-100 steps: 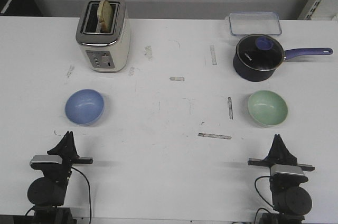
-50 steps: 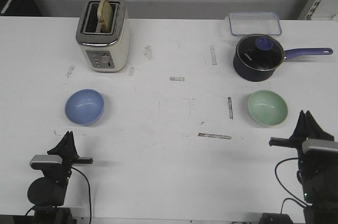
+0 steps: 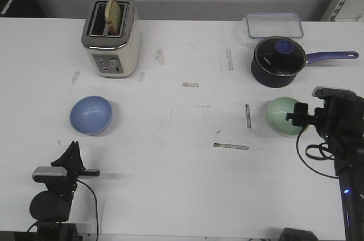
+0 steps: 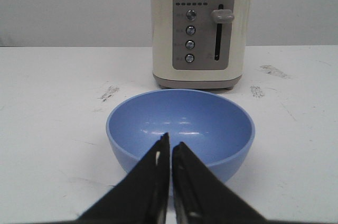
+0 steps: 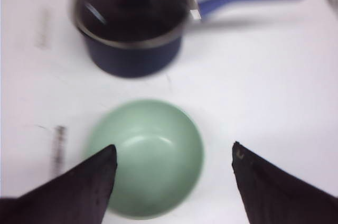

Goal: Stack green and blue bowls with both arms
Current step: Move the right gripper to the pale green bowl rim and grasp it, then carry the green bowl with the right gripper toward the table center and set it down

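Note:
The blue bowl (image 3: 91, 115) sits on the white table at the left and shows upright in the left wrist view (image 4: 180, 128). My left gripper (image 3: 72, 149) rests low near the front edge, short of it, jaws shut and empty (image 4: 170, 147). The green bowl (image 3: 282, 116) sits at the right, partly hidden by my right arm. My right gripper (image 3: 310, 117) hovers above its right side. In the right wrist view the gripper (image 5: 174, 150) is wide open over the green bowl (image 5: 145, 156), which lies toward one finger.
A cream toaster (image 3: 111, 36) with a slice of toast stands at the back left, behind the blue bowl. A dark blue saucepan (image 3: 278, 61) with a long handle sits just behind the green bowl. A clear container (image 3: 274, 25) lies behind it.
My right arm has lifted from the front edge and moved forward over the green bowl, its jaws now wide open. The left arm and both bowls have not moved.

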`<state>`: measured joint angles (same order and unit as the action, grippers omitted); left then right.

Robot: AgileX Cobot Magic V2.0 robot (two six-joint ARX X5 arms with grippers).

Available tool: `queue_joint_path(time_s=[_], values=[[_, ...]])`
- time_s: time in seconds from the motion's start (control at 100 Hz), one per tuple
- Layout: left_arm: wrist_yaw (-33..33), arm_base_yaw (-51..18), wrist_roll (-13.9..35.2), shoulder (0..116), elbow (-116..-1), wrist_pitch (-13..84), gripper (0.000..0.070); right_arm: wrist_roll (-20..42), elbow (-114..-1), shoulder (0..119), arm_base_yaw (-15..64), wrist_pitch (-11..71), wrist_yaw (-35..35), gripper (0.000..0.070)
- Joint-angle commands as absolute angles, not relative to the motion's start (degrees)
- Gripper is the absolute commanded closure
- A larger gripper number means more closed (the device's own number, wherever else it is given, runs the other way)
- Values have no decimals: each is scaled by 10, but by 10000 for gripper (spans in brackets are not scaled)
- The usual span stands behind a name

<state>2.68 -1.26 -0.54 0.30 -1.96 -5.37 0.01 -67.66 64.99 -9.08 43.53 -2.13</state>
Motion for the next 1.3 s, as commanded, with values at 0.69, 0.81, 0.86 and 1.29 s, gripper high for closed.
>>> queue_joint_path(time_s=[0.69,0.81,0.86,1.29], values=[[26,-12,-6,2,-7,-60,698,-60,-683,917,-172,406,47,466],[26,-12,-6,2,-7,-60,698,-60,-683,915,-172,398,46,700],[26,-12,-6,2,-7,-60,698,-60,-683,913,-172,395,45,700],[26,-12,-6,2,-7,-60,698,-22,-696,805,-132,396,119,700]])
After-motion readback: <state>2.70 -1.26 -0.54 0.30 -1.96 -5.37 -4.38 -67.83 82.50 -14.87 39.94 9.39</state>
